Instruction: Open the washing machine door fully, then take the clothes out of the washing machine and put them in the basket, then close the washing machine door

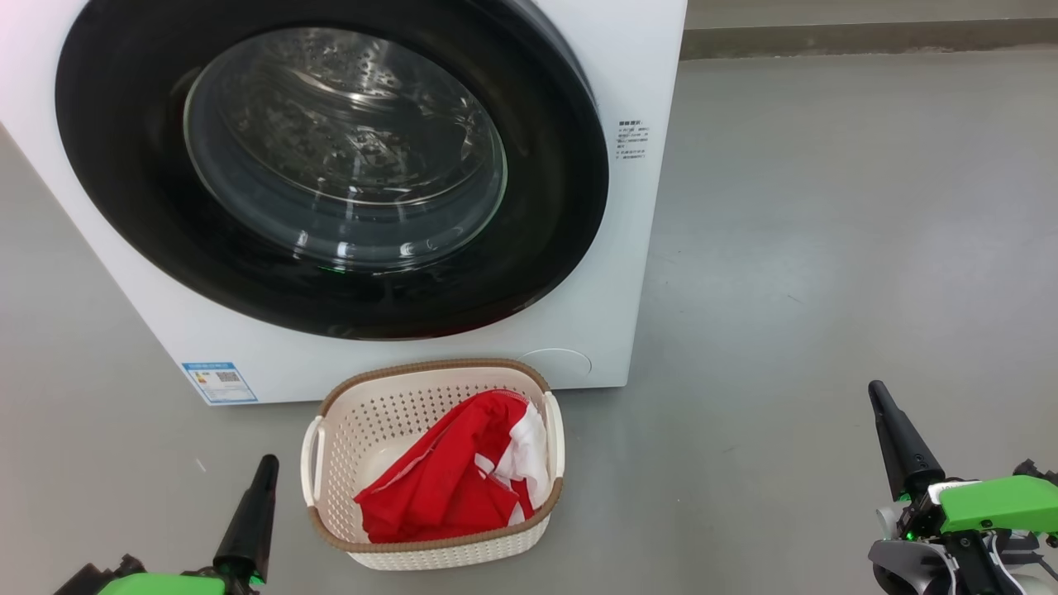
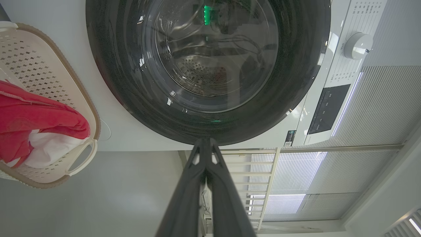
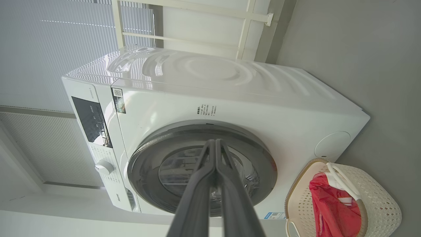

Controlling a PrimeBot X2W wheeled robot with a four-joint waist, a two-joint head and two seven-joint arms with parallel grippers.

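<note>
The washing machine (image 1: 628,248) has a blue sticker (image 1: 220,382) low on its front and tiny writing (image 1: 633,140) beside its door (image 1: 124,165), both too small to read. The shut door's top is cut off. The basket (image 1: 430,368), just in front, holds the clothes (image 1: 446,487). The left end effector (image 1: 269,463) and right end effector (image 1: 876,392) are clenched, empty.

The door (image 1: 124,165) is glossy, basket (image 1: 388,413) perforated plastic, clothes (image 1: 438,487) soft cloth, floor (image 1: 826,248) seemingly matt.

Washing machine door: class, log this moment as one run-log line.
door shut | clothes in basket | left gripper shut, empty | right gripper shut, empty
</note>
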